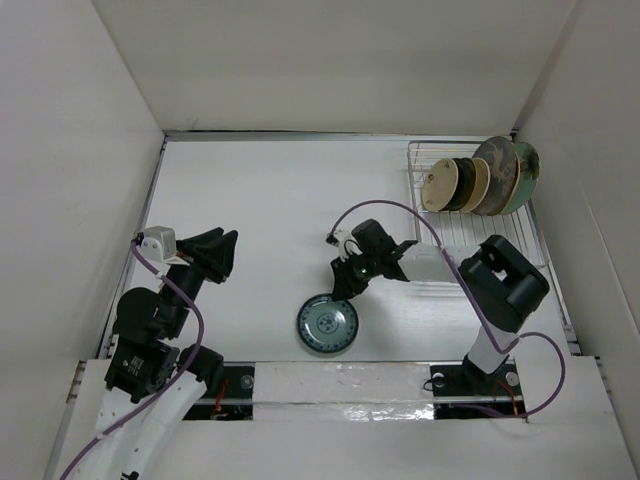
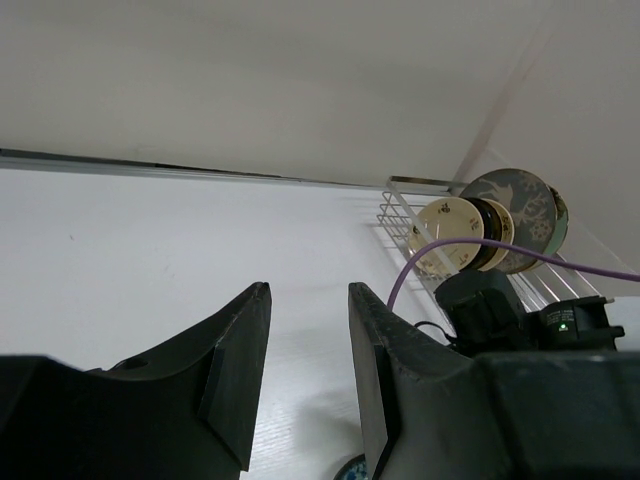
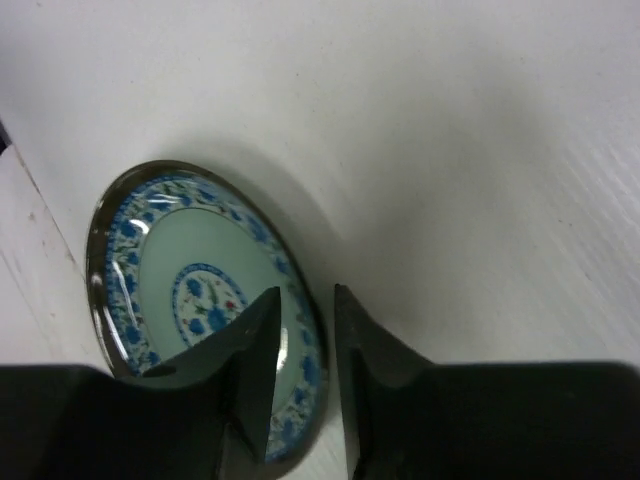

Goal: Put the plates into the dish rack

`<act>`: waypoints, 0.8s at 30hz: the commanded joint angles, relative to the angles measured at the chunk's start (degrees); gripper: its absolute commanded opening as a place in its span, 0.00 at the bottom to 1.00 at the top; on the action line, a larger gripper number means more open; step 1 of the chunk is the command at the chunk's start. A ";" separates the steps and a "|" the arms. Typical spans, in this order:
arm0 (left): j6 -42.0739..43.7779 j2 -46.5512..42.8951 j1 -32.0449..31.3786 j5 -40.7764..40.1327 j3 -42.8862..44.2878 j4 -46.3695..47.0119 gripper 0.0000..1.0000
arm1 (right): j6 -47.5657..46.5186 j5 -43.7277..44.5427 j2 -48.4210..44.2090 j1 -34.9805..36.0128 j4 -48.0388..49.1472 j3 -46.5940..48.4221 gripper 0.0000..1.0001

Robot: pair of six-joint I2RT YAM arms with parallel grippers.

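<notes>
Right arm (image 1: 500,285) folded down, right gripper (image 3: 305,305) narrowly parted astride blue-green plate (image 3: 170,260) rim, perhaps clamped; left gripper (image 2: 308,300) apart.

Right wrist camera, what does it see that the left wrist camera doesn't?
Only the right wrist view shows the blue-green plate close up, flowers and all, with the right claw at its rim. Only the left wrist view shows the dish rack, plates standing in it, and the open left claw. Both show the white table.
</notes>
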 commanded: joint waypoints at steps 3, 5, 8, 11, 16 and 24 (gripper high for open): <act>0.01 -1.07 0.15 0.18 -0.11 1.89 0.34 | 1.49 -2.68 2.49 0.21 2.01 -0.23 0.07; 0.02 -1.07 0.15 0.09 -0.11 1.89 0.34 | 2.55 -3.21 1.88 -0.84 2.89 0.04 0.00; 0.10 -1.07 0.15 0.27 -0.11 2.07 0.34 | 4.83 -3.31 -1.70 -1.37 7.27 0.74 0.00; 0.01 -0.98 0.15 0.44 -0.03 1.98 0.34 | 6.85 1.08 -6.10 -2.86 9.65 2.31 0.00; -0.07 -1.16 0.15 0.53 -0.11 1.98 0.34 | 11.07 24.65 -20.95 -9.52 12.47 3.03 0.00; -0.16 -1.51 0.15 0.97 -0.03 2.24 0.34 | 4.51 71.89 -31.43 -17.54 18.69 5.05 0.00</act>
